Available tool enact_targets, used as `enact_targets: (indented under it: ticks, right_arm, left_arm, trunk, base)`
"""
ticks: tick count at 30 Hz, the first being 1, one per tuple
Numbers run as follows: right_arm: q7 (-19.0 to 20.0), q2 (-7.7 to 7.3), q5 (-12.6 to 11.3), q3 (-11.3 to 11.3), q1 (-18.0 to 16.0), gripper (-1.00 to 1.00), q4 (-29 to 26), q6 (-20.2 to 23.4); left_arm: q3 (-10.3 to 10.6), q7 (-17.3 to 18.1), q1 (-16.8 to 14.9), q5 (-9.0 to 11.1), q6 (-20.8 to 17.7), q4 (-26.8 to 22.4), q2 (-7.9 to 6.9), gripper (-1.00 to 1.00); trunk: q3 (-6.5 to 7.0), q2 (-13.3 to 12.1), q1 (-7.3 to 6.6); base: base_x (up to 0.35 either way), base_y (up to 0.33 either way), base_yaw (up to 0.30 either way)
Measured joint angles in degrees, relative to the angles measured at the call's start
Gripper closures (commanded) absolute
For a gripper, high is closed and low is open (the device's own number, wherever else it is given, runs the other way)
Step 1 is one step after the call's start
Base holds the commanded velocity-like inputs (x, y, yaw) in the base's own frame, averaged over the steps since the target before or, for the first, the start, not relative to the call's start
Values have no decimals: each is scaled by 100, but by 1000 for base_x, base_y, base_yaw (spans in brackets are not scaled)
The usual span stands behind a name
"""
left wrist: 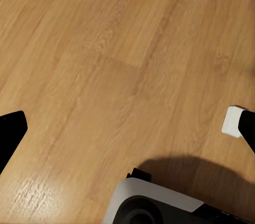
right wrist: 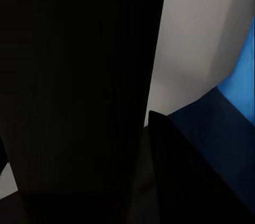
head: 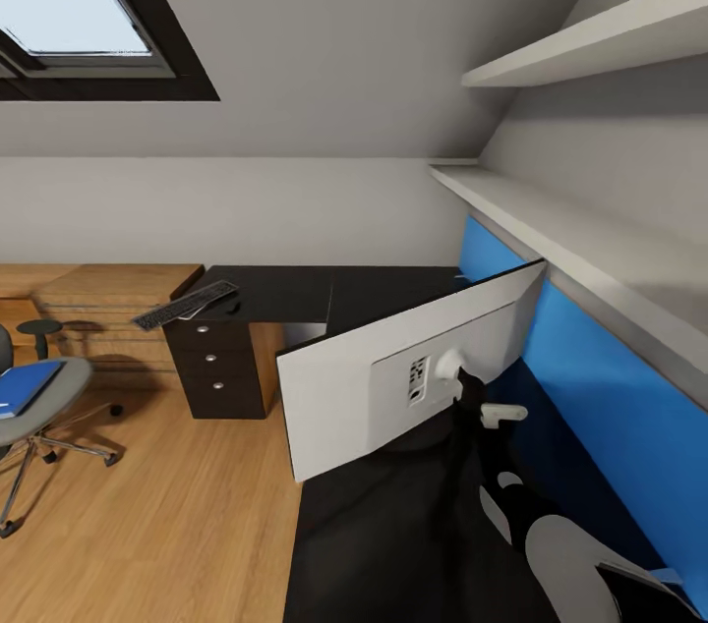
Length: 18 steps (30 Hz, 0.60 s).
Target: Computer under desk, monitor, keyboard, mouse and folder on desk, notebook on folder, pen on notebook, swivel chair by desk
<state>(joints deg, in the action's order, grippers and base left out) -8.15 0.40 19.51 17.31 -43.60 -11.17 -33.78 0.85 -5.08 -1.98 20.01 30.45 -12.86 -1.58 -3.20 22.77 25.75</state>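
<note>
From our head camera we see the monitor (head: 393,377) right in front of us, its white back facing us. It is tipped, with its right end higher than its left end, so its long side runs low-left to high-right. It sits over the black desk (head: 295,294), close to the blue wall panel (head: 600,387). Our right arm (head: 551,535) reaches up from the lower right toward the black stand behind the screen. Our right arm is the near one. We think it is holding or steadying the monitor by the stand, but the hand itself is hidden, so we cannot tell if it is pinched or apart.

Far along the desk, on the left part, lies the keyboard (head: 185,305). Just beside it is a small dark lump that may be the mouse (head: 232,307). On the floor at the left stands the swivel chair (head: 44,397), with the blue folder (head: 28,387) lying on its seat, well apart from the desk.

From our left wrist camera we look down at the wood floor (left wrist: 117,59). The left gripper (left wrist: 130,128) hangs over it with its two dark fingers (left wrist: 10,128) wide apart and nothing between them.

From our right wrist camera we see dark shapes very close up, with a bit of the monitor's pale back and blue panel (right wrist: 241,75) past them. We cannot tell what the fingers are doing here.

We think the next thing is to set the monitor upright and flat on the desk.
</note>
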Motion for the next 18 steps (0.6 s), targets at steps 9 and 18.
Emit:
enact_targets:
  ticks: [9, 18]
  right_arm:
    - [2, 2, 48, 19, -1, 100, -1, 6]
    - [2, 2, 47, 18, -1, 100, 0, 6]
  left_arm:
    - [-2, 0, 0, 0, 0, -1, 0, -100]
    - [-6, 0, 0, 0, 0, -4, 0, -100]
  trunk:
    - [1, 1, 0]
    - [1, 1, 0]
  base:
    - [0, -1, 0]
    - [0, 0, 0]
